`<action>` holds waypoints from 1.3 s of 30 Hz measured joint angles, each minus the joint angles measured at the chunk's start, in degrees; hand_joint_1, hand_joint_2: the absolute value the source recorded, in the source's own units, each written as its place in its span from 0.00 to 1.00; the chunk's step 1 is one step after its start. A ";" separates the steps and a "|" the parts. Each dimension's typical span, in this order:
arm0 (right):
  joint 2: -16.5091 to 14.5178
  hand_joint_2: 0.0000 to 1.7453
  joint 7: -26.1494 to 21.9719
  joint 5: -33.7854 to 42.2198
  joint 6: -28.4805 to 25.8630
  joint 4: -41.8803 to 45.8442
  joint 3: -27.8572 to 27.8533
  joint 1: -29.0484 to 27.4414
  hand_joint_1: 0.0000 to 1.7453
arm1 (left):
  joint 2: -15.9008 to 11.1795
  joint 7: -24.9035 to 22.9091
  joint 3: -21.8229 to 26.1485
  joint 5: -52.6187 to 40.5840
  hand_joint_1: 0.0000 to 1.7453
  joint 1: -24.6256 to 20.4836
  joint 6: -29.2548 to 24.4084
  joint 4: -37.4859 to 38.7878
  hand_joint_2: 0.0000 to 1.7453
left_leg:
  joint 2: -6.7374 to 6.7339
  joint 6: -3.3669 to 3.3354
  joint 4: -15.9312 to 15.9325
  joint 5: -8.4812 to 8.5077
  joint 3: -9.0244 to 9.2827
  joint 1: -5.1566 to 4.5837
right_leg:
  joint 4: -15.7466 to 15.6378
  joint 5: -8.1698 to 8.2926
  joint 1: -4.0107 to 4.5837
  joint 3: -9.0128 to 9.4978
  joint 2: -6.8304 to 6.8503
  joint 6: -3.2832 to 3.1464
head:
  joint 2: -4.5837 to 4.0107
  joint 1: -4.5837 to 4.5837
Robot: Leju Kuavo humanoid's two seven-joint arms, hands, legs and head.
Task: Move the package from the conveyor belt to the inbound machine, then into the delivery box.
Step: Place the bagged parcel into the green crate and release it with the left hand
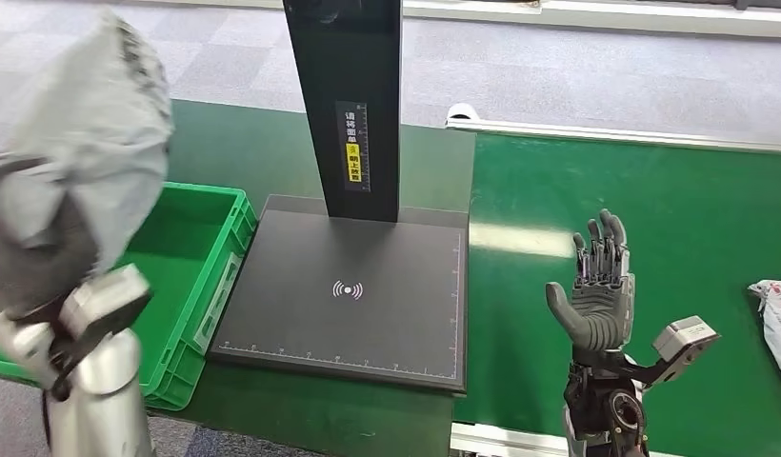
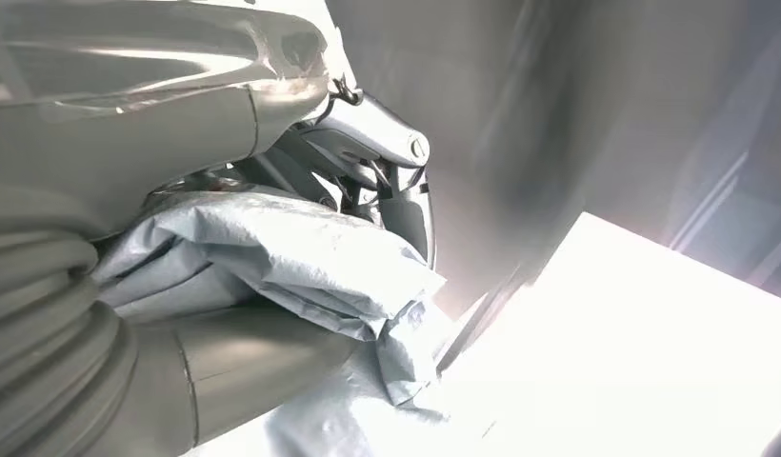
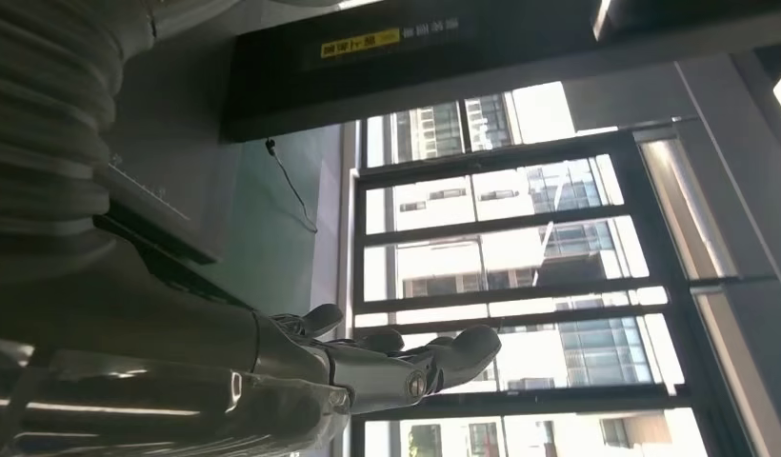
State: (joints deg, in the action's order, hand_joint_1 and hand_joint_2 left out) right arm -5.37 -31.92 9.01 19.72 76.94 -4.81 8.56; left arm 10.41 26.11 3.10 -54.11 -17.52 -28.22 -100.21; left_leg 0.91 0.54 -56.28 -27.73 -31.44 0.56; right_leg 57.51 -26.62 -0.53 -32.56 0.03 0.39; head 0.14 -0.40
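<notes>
A crumpled grey package (image 1: 87, 143) is held high at the left, above the green delivery box (image 1: 191, 252). My left hand (image 1: 39, 252) grips it from below; up close the grey package (image 2: 301, 252) is bunched between the thumb and fingers of my left hand (image 2: 272, 190). The inbound machine (image 1: 353, 295) is a flat black scanning plate with a black post, right of the box, and nothing lies on it. My right hand (image 1: 596, 290) stands upright over the green conveyor belt (image 1: 653, 209), fingers spread and empty; the right hand (image 3: 396, 362) shows against windows.
Another light package (image 1: 777, 319) lies on the belt at the far right edge. The box's inside is bare green plastic. Grey carpet lies beyond the table. A silver rail (image 1: 615, 133) borders the belt's far side.
</notes>
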 joint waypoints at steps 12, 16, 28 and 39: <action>-0.10 1.00 0.41 -2.89 3.22 -0.92 -1.75 0.95 0.00 | -5.51 -18.29 -1.72 -3.48 1.00 -1.96 6.79 34.98 1.00 | -0.94 0.11 -0.01 0.11 -0.37 0.05 | 0.03 0.47 0.04 -0.57 -0.97 -0.09 | 0.01 -0.02; -0.28 1.00 0.41 -3.41 3.43 -1.32 -2.04 1.05 0.00 | -6.04 -19.11 -1.69 -3.95 1.00 -2.50 5.28 36.67 1.00 | -0.93 0.11 0.00 0.12 -0.34 0.06 | 0.03 0.47 0.05 -0.54 -0.97 -0.10 | -0.01 -0.02; -0.73 1.00 0.52 -2.55 3.08 -1.49 -2.07 1.03 0.00 | -2.88 10.49 4.21 13.80 1.00 0.10 -11.43 27.05 1.00 | -0.98 0.12 0.00 0.16 -0.41 0.08 | 0.05 0.50 0.08 -0.61 -1.01 -0.12 | 0.00 -0.03; -0.58 1.00 -0.34 -1.18 1.87 -3.40 -1.01 2.36 0.00 | 2.34 13.84 9.68 16.45 1.00 3.46 -11.89 0.46 1.00 | -0.88 0.11 0.00 0.16 -0.53 0.07 | 0.03 0.49 0.07 -0.67 -0.87 -0.10 | 0.00 -0.03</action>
State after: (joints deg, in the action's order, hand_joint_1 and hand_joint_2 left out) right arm -5.95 -32.26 7.83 21.59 73.54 -5.82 10.91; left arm 12.75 39.95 12.79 -37.66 -14.06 -40.11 -99.75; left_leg 0.03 0.64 -56.28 -27.56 -31.98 0.63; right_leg 57.55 -26.14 -0.45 -33.23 -0.84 0.29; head 0.14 -0.43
